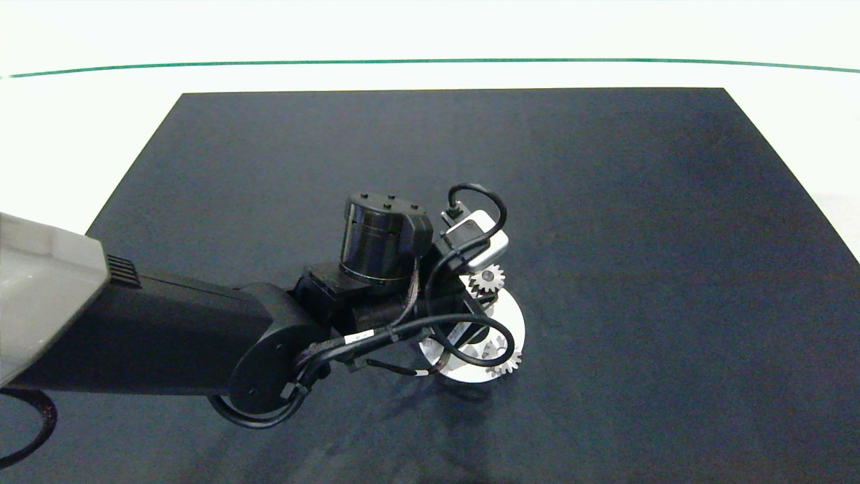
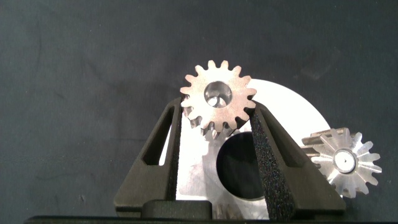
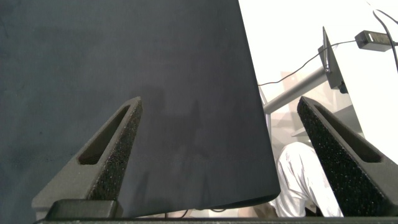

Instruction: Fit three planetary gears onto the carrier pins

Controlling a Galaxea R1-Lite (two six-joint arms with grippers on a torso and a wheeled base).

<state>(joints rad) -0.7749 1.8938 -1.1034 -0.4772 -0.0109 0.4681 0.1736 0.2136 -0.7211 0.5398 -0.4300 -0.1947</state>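
Dark navy mat (image 1: 605, 202) covers tabletop (image 1: 80, 134); white surface shows around mat edges. Thin green line (image 1: 430, 62) runs across far side. Bright, even light. Beyond mat edge: grey metal stand (image 3: 298, 87), black cable (image 3: 379, 25).

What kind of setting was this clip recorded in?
Probably a robotics lab test bench, not a factory line. A dark mat covers a white table, bare except for one white carrier disc and small metal gears. The left gripper holds a gear; cables trail beyond the table edge.
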